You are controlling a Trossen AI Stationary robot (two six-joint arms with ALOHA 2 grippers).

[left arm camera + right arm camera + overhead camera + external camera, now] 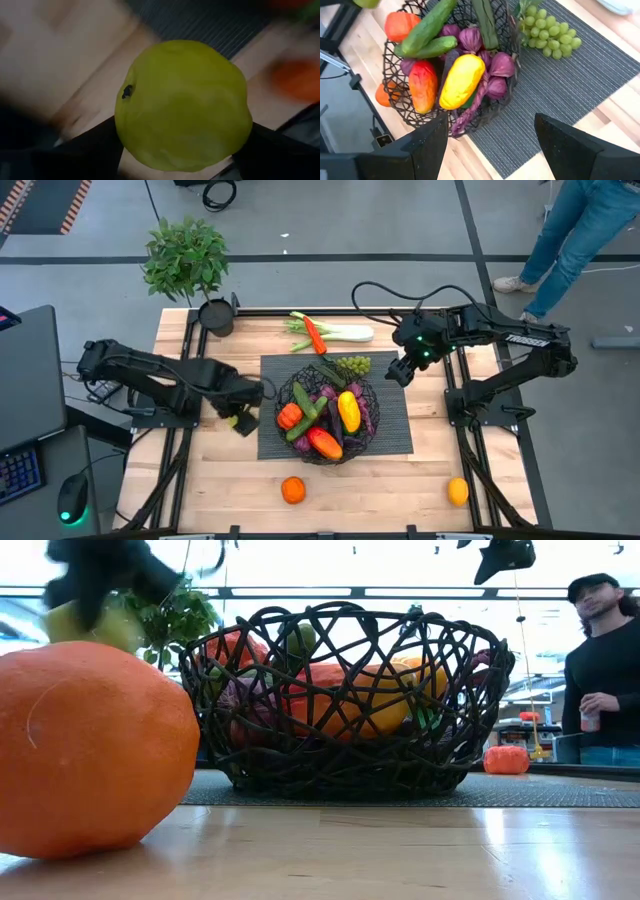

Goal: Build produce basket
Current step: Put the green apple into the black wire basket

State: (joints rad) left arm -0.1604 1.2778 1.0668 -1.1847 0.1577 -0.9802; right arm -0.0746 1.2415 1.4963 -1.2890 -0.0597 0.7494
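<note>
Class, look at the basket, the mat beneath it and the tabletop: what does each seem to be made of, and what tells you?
Basket: thin black crisscrossing strands, matte, likely coated wire, possibly plastic.
Mat: dark grey, fine ribbed lines, apparently woven fabric or vinyl.
Tabletop: pale wood planks with visible grain and a soft sheen, probably sealed.

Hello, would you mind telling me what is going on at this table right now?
The left pincer holds a yellow-green toy apple just left of the round black wire basket, already piled with toy produce. The right pincer hangs open near the green toy grapes. A toy orange and a yellow toy fruit lie on the wooden table.
</note>
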